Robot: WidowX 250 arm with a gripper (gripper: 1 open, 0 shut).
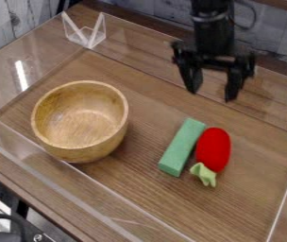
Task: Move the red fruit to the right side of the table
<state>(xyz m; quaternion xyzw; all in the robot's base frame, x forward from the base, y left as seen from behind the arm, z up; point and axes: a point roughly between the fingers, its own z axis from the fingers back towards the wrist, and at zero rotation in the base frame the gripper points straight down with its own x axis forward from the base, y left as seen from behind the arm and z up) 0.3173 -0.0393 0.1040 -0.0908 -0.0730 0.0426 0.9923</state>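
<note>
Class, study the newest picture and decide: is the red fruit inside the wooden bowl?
No, the red fruit lies on the table beside the green block, apart from the wooden bowl.

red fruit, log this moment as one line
red fruit right of green block | bowl at left | claw open, off the fruit | arm above table's far side

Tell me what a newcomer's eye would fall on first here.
Probably the red fruit with its pale green leafy stem, lying right beside the long green block on the brown tabletop. Next, the big round wooden bowl on the left side of the picture. Then the black gripper, hanging beyond the fruit toward the top.
</note>
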